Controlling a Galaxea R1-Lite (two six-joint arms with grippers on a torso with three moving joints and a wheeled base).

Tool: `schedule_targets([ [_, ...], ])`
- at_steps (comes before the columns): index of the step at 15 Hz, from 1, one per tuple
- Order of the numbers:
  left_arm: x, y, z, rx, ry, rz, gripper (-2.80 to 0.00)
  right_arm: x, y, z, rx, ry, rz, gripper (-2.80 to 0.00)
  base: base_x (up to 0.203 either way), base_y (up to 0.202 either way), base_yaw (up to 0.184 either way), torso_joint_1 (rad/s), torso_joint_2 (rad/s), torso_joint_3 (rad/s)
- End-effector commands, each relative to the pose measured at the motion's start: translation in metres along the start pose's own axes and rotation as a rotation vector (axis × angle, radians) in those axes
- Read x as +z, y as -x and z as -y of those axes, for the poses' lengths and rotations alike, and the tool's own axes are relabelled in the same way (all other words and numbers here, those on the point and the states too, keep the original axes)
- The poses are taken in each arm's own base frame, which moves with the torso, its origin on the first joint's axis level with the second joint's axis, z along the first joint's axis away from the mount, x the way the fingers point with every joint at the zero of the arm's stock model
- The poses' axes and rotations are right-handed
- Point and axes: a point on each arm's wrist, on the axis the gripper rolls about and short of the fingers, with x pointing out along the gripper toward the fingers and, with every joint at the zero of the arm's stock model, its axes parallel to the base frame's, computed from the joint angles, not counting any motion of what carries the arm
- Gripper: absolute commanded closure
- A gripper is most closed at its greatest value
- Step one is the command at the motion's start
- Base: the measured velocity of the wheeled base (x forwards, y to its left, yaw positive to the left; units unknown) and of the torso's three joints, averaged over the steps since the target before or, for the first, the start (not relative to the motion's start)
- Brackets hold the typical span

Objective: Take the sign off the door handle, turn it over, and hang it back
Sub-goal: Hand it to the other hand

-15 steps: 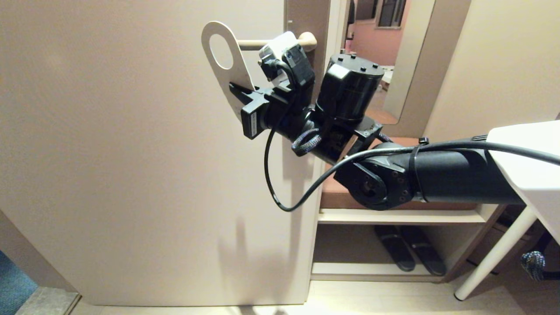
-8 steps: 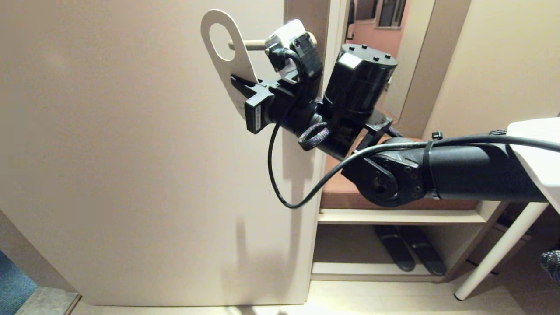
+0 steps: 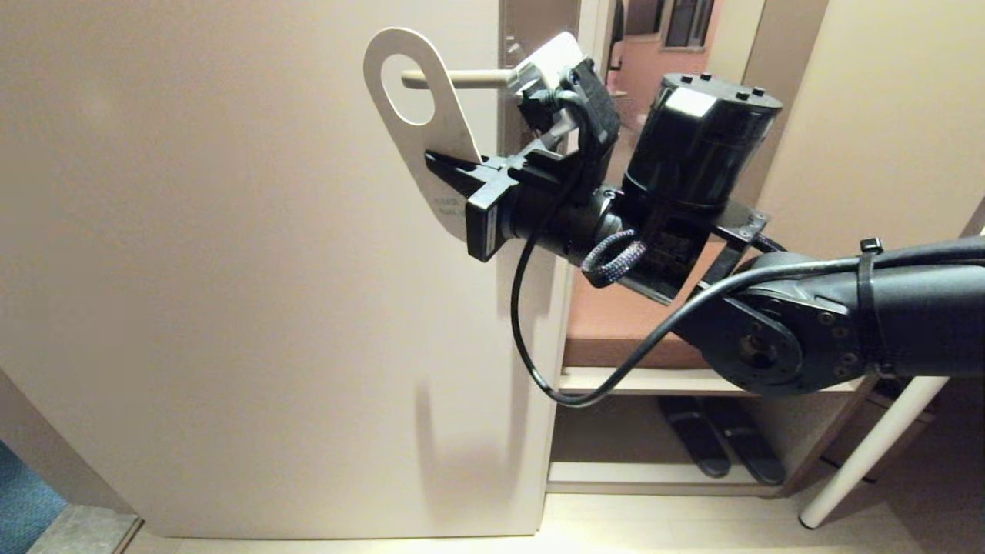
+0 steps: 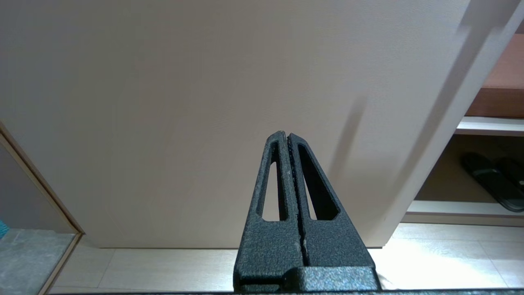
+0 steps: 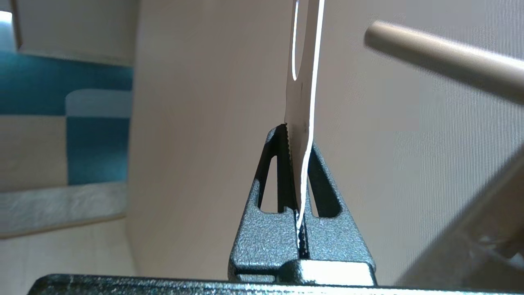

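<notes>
The right gripper has its jaws clamped on the sign, pinching the flat card edge-on a little below its large hole; in the right wrist view the sign rises as a thin pale blade out from between the two dark fingers. Seen from the head camera, the sign shows a plain pale face with faint small print near the grip, and it leans slightly, its rounded top end up and to the left of the gripper. The door handle is behind the sign, not in the hole: the lever's free tip only shows through the opening, and the lever runs from there toward the brown-grey backplate at the door's edge. In the right wrist view the door handle appears as a beige bar just beside the sign's upper part. Behind the gripper, the right arm reaches in from the right, across the doorway, with a black cable looping beneath it. Below the handle and to its right are low shelves with a pair of dark slippers. The left gripper hangs low in front of the door, well below the handle, its jaws pressed together on nothing.
</notes>
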Motion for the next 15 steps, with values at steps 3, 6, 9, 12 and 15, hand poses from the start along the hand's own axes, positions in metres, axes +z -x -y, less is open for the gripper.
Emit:
schedule_targets([
  [3,0.000,0.000,0.000,0.001,0.001,-0.001,0.00,0.012,0.034,-0.006,0.012,0.005,-0.025,0.00,0.000,0.000,0.000,0.000,0.00,0.000],
  [6,0.000,0.000,0.000,0.000,0.001,-0.001,0.00,0.013,0.066,-0.013,0.019,0.010,-0.072,0.00,0.000,0.000,0.000,0.000,0.00,0.000],
  [9,0.000,0.000,0.000,0.000,0.001,-0.001,0.00,0.022,0.102,-0.019,0.004,0.013,-0.091,0.00,0.000,0.000,0.000,0.000,0.00,0.000],
  [12,0.000,0.000,0.000,0.001,0.001,-0.001,0.00,0.025,0.142,-0.020,-0.071,0.017,-0.129,0.00,0.000,0.000,0.000,0.000,0.00,0.000],
  [15,0.000,0.000,0.000,0.001,0.001,-0.001,0.00,0.028,0.187,-0.002,-0.246,0.057,-0.197,0.00,0.000,0.000,0.000,0.000,0.00,0.000],
])
